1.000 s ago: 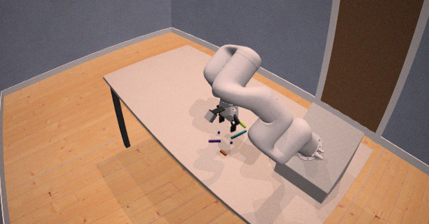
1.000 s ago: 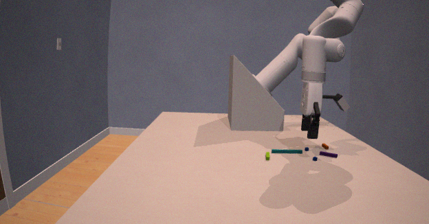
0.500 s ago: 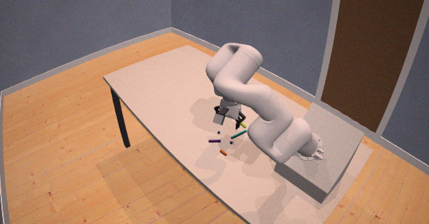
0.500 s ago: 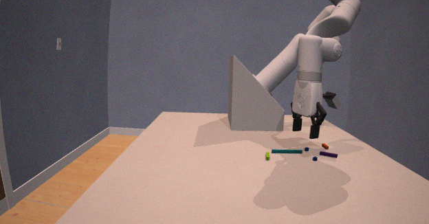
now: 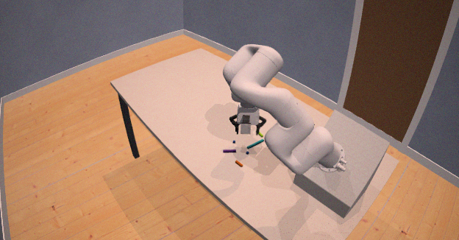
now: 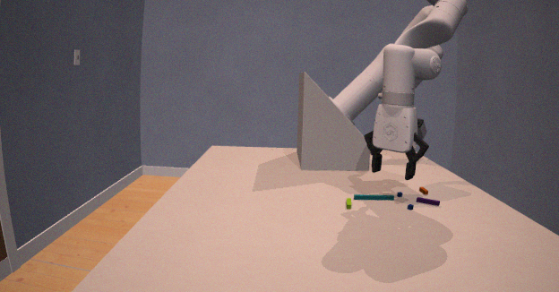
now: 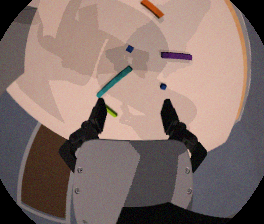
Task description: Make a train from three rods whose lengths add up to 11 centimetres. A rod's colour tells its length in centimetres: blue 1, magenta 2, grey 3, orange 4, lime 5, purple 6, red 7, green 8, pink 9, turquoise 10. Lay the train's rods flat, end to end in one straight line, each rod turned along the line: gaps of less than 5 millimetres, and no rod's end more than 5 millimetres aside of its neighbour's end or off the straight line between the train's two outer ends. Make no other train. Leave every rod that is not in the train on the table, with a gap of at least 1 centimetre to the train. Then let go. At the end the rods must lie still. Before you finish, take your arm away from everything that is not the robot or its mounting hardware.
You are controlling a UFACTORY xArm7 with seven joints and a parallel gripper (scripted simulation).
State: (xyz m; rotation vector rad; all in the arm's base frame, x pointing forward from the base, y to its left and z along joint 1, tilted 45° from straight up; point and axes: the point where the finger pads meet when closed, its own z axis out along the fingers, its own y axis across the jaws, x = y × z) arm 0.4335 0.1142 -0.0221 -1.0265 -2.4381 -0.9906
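Note:
My gripper [image 5: 247,132] [image 6: 392,174] [image 7: 134,105] is open and empty, above the table. A turquoise rod [image 5: 255,143] [image 6: 374,197] [image 7: 114,81] lies flat. One blue rod [image 5: 247,152] [image 6: 399,194] [image 7: 129,49] lies near its end, apart from it. Another blue rod [image 5: 234,141] [image 6: 410,207] [image 7: 163,86] lies nearer the purple rod [image 5: 229,151] [image 6: 427,201] [image 7: 176,56]. An orange rod [image 5: 239,163] [image 6: 424,191] [image 7: 152,8] lies apart. A lime rod [image 5: 260,134] [image 6: 348,203] [image 7: 112,111] lies near the turquoise one, partly hidden by a finger in the wrist view. No rods touch.
The rods lie on the pale table [image 5: 165,91] [image 6: 202,227]. The grey wedge-shaped base block [image 5: 320,191] [image 6: 331,142] carries the arm at one end of the table. The arm's shadows fall across the rods' area.

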